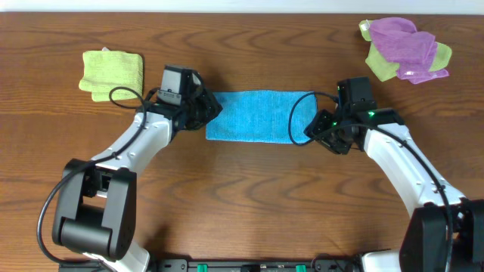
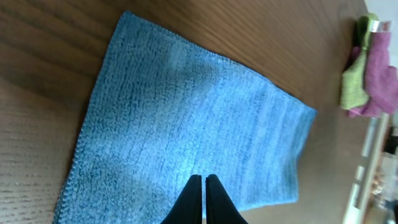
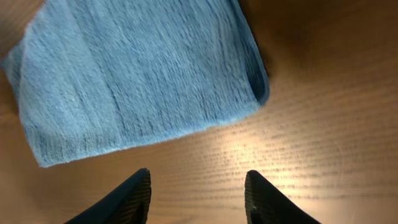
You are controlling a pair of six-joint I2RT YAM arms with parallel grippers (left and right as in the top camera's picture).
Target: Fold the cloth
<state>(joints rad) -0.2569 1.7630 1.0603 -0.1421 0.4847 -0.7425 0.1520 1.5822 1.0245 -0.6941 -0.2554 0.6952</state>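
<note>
1. Cloth (image 1: 261,115): folded strip, flat on bench (image 1: 249,196) centre.
2. L gripper (image 2: 203,179): over cloth's left end, jaws clenched together.
3. R gripper (image 3: 198,180): jaws released, over bare wood just beside cloth's right end.

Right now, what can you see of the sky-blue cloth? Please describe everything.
The cloth is bright sky-blue, soft terry with a fuzzy pile and a stitched hem. It lies flat on the wooden table, folded into a wide rectangle, layers doubled at one rounded edge. The left end effector, shut, is over its left end; contact cannot be told. The right end effector, open, is over bare wood beside its right end, apart from it.
</note>
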